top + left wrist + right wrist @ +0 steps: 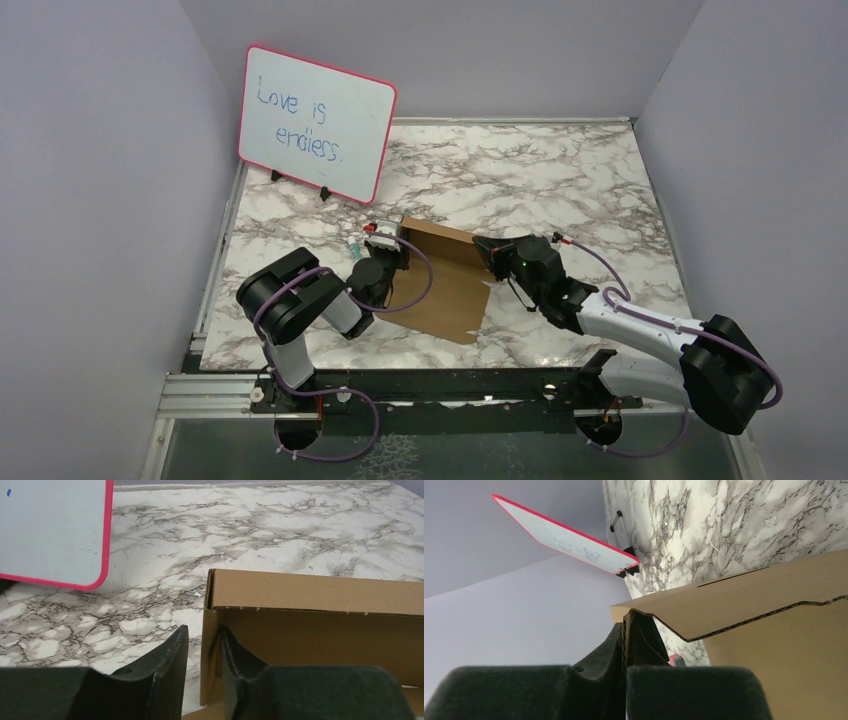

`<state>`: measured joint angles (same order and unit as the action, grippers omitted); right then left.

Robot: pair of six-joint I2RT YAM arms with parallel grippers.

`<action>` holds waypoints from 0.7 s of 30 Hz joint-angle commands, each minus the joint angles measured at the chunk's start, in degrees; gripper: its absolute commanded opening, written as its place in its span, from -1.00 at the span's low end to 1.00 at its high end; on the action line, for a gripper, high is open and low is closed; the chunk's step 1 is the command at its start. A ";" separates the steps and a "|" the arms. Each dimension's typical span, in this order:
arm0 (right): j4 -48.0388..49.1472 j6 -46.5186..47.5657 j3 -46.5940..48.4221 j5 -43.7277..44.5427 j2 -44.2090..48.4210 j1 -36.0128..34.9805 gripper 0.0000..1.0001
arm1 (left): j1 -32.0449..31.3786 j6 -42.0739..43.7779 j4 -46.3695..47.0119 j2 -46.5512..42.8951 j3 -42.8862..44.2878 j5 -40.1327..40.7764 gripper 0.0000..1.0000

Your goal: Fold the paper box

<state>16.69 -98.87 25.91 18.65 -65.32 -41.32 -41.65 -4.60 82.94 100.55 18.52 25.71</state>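
Top external is showing the marble table (560, 180) bearing the half-folded paper box (450, 290) near its middle, where my right gripper (628, 625) is pinching its right-hand edge tight and my left gripper (202, 632) is straddling its left wall, fingers narrowly apart, seemingly not clamping yet.

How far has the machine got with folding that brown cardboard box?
Partly there. Done: the paper box has its far wall upright, and a side wall raised at the corner. In hand: the right claw is shut on the box's edge, and the left claw straddles the side wall with a gap showing. Left: the near part appears to lie flat, so more folding remains.
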 commanded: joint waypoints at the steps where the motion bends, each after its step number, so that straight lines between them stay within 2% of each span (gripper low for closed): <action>1: -3.21 2.19 0.90 2.53 0.19 -0.51 -0.97 | -0.36 2.18 -0.59 1.21 1.67 6.82 -0.46; 9: -3.16 2.11 0.81 2.36 0.22 -1.19 -0.97 | -4.30 6.93 -0.45 4.39 5.22 19.48 -0.63; 13: -3.15 1.84 0.63 2.26 0.16 -1.56 -0.98 | -5.85 8.30 0.75 6.60 6.95 25.89 -0.64; 21: -2.87 1.43 0.63 1.82 -0.33 -2.28 -0.98 | -7.77 11.96 2.05 10.08 11.02 33.39 -0.62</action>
<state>16.67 -98.94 25.98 19.88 -65.34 -42.50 -49.67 2.63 84.68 108.27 27.27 47.90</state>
